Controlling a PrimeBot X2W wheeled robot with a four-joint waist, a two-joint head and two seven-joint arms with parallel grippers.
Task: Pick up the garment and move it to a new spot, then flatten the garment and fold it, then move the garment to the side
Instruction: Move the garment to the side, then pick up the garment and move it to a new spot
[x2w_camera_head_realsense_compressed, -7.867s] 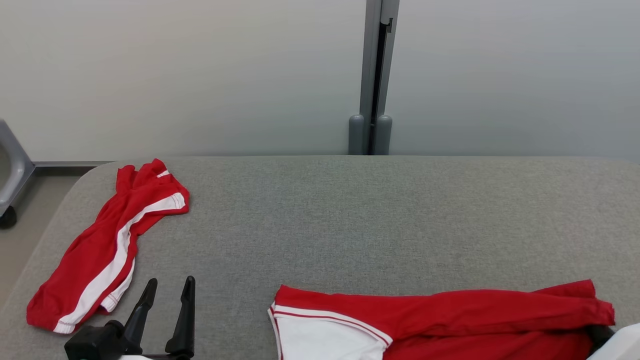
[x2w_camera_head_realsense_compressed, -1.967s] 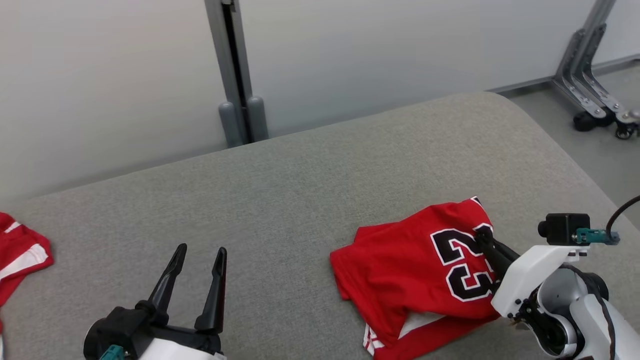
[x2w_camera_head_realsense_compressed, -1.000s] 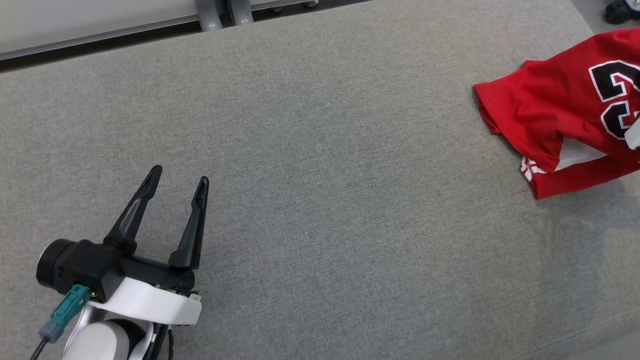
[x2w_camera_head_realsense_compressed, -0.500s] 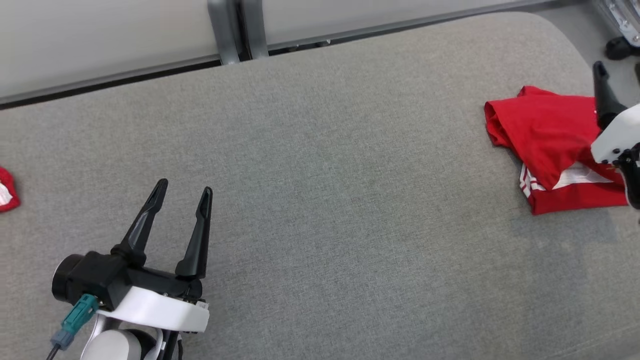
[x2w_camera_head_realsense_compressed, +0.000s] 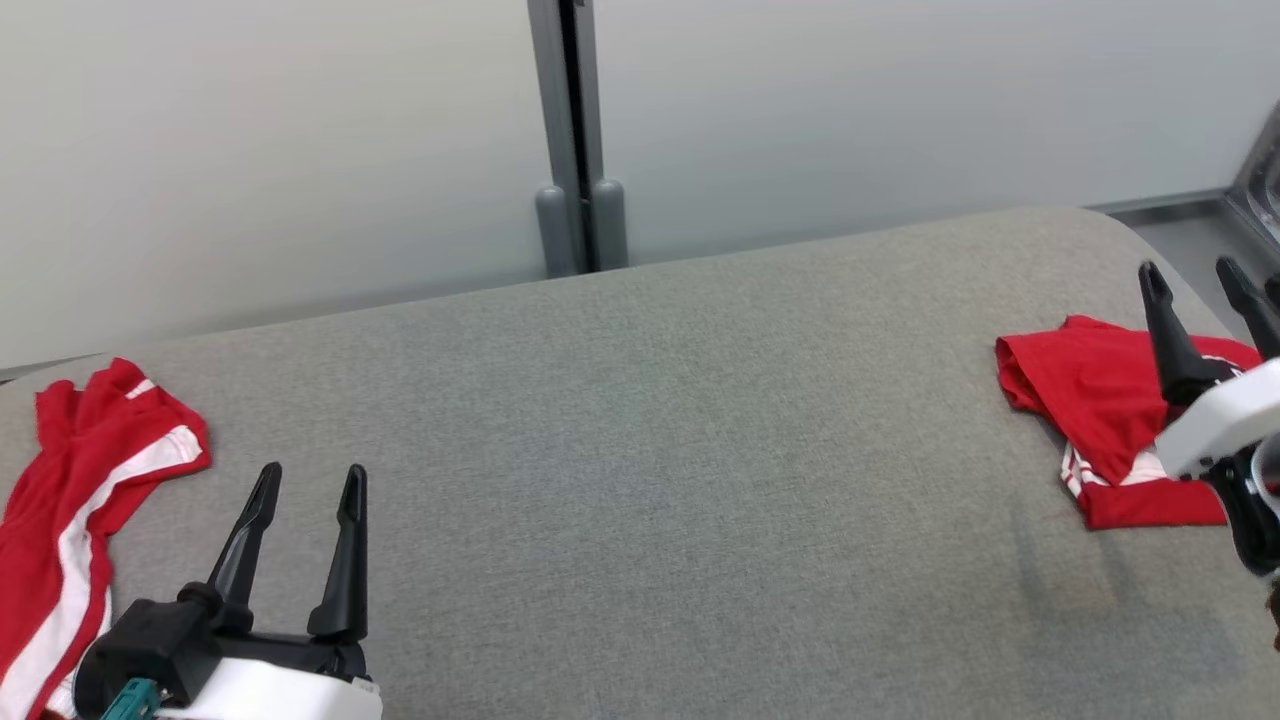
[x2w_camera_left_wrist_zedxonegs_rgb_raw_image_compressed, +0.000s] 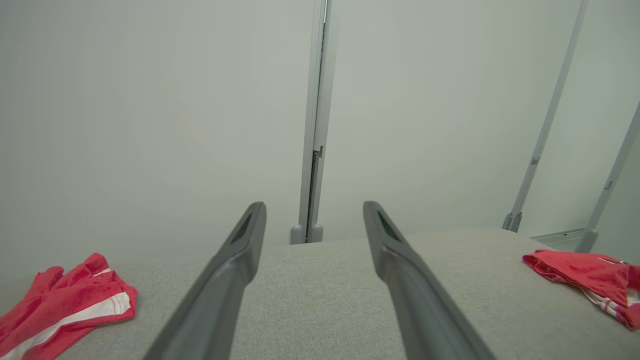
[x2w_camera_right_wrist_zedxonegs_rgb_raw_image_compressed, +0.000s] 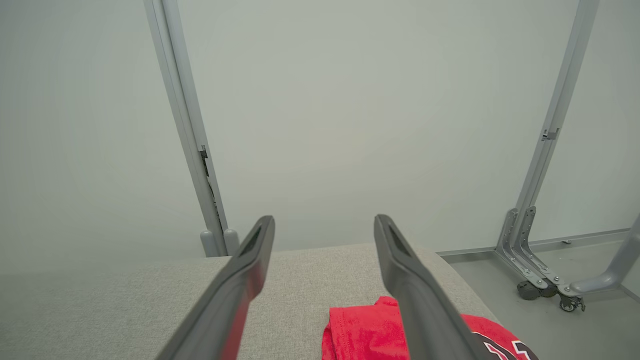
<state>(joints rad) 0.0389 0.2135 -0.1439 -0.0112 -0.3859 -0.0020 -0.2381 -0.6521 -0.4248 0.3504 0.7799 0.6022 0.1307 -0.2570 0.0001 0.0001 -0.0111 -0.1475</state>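
The garment (x2w_camera_head_realsense_compressed: 1085, 395) is a red jersey with white trim, lying folded near the right end of the grey padded table (x2w_camera_head_realsense_compressed: 650, 450). My right gripper (x2w_camera_head_realsense_compressed: 1190, 268) hovers over its right part, open, with nothing between its fingers. In the right wrist view the right gripper (x2w_camera_right_wrist_zedxonegs_rgb_raw_image_compressed: 324, 222) stands wide apart above the jersey (x2w_camera_right_wrist_zedxonegs_rgb_raw_image_compressed: 365, 330), whose black number peeks out at the bottom edge. At the lower left my left gripper (x2w_camera_head_realsense_compressed: 310, 478) is open and empty above bare table. The left wrist view shows the left gripper (x2w_camera_left_wrist_zedxonegs_rgb_raw_image_compressed: 312, 209) and the jersey (x2w_camera_left_wrist_zedxonegs_rgb_raw_image_compressed: 590, 280) far to the right.
Crumpled red shorts with a white stripe (x2w_camera_head_realsense_compressed: 90, 500) lie at the table's left end, also in the left wrist view (x2w_camera_left_wrist_zedxonegs_rgb_raw_image_compressed: 65, 307). A pale wall with a grey post (x2w_camera_head_realsense_compressed: 575, 130) runs behind the table. A wheeled metal frame (x2w_camera_right_wrist_zedxonegs_rgb_raw_image_compressed: 545, 280) stands on the floor beyond the right end.
The head camera has swung and tilted up. My right gripper has opened and let go of the jersey, which now lies folded on the table. The left gripper stays open.
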